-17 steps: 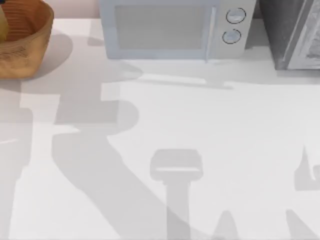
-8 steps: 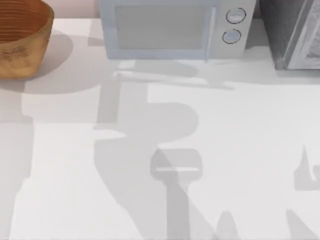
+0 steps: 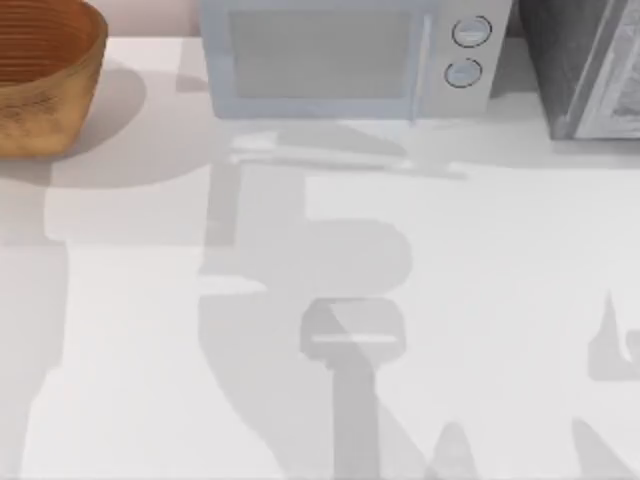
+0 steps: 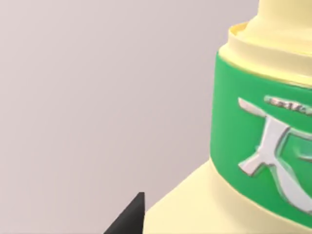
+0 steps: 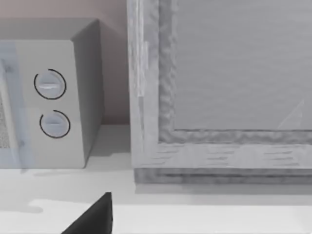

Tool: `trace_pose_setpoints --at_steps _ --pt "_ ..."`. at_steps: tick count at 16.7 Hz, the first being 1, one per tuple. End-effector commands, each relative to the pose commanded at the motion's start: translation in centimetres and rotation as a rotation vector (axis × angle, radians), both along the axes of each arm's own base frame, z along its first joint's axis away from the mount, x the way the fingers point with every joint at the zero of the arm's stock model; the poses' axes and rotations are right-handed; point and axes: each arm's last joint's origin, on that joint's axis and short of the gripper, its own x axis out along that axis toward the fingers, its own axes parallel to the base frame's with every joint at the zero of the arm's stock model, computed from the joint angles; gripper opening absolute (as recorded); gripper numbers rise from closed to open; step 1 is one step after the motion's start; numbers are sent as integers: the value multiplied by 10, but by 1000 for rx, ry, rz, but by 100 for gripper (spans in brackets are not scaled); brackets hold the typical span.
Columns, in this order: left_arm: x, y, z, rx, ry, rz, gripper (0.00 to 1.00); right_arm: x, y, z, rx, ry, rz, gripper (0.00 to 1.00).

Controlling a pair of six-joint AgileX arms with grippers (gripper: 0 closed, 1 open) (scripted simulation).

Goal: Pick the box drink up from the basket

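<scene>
Golden-tan wicker marks the basket (image 3: 40,100) at the far left back corner of the table (image 3: 500,260). The orange-brown inside that shows holds no carton, so you can judge the pick as made. Moving right, the microwave (image 3: 320,60) stands along the back edge, and a grey cabinet-like appliance (image 3: 585,70) sits at the far right. Arm shadows cross the white top between them.

In the left wrist view the box drink (image 4: 253,146) sits very close to the camera against a bare wall, with nothing under it. That placement makes sense only if the left gripper (image 4: 129,219) is pinching it and carrying it in the air (one dark fingertip touches the carton's pale yellow base). A green band (image 4: 234,131) with a silver-white logo wraps around the carton. Its long axis runs across that band, from the wide end at the fingertip to the stepped, narrower top, which points away from the gripper.

The right gripper (image 5: 92,217) is parked low over the table, facing the microwave's dials and the grey appliance. You cannot tell whether it is spread or closed.
</scene>
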Motion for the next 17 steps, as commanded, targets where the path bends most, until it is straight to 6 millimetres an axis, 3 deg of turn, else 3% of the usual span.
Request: trace_pose_setpoints --at_steps 3,5,8,10,12,14,17 --pt "-36 -12 16 -9 11 -1 0 0 0 0 0 0 0 100" --pt "-73 -24 30 -10 6 -2 0 0 0 0 0 0 0 100" --pt "-145 -42 45 -7 -22 -5 0 0 0 0 0 0 0 100" --pt "-198 -53 43 -3 -51 -6 0 0 0 0 0 0 0 100" --pt "-248 -61 30 1 -80 -6 0 0 0 0 0 0 0 100" --pt "-287 -67 5 2 -96 -5 0 0 0 0 0 0 0 100" --pt "-323 -72 -46 3 -88 -1 0 0 0 0 0 0 0 100"
